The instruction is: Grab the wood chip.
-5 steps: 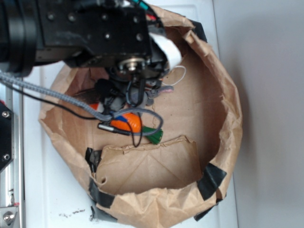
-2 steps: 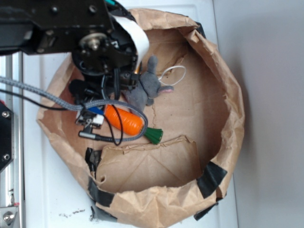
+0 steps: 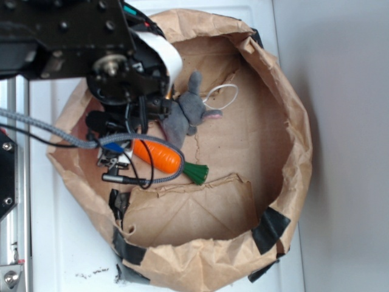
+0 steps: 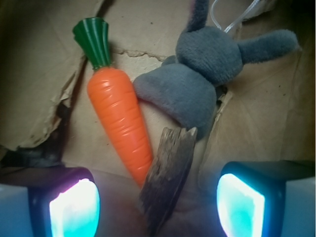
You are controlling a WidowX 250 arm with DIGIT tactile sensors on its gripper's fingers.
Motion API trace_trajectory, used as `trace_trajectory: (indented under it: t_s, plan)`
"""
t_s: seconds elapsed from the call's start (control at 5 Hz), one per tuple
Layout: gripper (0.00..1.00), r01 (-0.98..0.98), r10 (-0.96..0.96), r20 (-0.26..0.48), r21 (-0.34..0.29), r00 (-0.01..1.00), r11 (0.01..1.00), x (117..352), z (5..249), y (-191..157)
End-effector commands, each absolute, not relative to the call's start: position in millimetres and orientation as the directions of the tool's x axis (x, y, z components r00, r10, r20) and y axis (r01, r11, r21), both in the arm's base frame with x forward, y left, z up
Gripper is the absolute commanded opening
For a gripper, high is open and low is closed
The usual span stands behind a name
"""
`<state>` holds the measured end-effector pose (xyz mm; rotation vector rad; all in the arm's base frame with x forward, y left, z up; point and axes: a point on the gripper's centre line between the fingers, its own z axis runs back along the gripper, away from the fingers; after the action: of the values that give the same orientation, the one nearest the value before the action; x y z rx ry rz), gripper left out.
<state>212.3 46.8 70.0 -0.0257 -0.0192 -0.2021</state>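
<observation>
The wood chip (image 4: 168, 173), a rough brown-grey sliver, lies on the brown paper between my two lit fingers, its jagged far end touching the grey plush rabbit (image 4: 197, 84). My gripper (image 4: 158, 207) is open, its pads well apart on either side of the chip. The orange carrot (image 4: 118, 118) lies just left of the chip, tip toward me. In the exterior view the gripper (image 3: 127, 131) hangs over the left part of the bag beside the carrot (image 3: 157, 155) and the rabbit (image 3: 185, 112); the chip is hidden under the arm there.
Everything lies inside a rolled-down brown paper bag (image 3: 298, 140) with black tape patches (image 3: 270, 228). A torn paper flap (image 3: 194, 207) lies at the front. A white string loop (image 3: 222, 96) sits by the rabbit. Cables (image 3: 61, 137) trail left.
The arm has moved left across the bag, uncovering the rabbit and the carrot. Over the last half second it shifted only slightly.
</observation>
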Motion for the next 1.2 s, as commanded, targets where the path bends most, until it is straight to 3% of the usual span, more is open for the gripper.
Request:
trace_trajectory:
  t_s: [0.0, 0.2, 0.4, 0.8, 1.0]
  plan:
    - [1.0, 0.208, -0.207, -0.02, 0.043, 0.978, 0.977, 222, 42, 38]
    - [1.0, 0.193, -0.192, -0.029, 0.063, 0.981, 0.979, 225, 34, 39]
    - [0.0, 0.165, -0.165, -0.015, 0.071, 0.986, 0.984, 223, 33, 39]
    - [0.0, 0.156, -0.16, 0.034, 0.1, 0.987, 0.983, 220, 44, 41]
    - [0.0, 0.166, -0.17, 0.054, 0.083, 0.984, 0.983, 218, 54, 43]
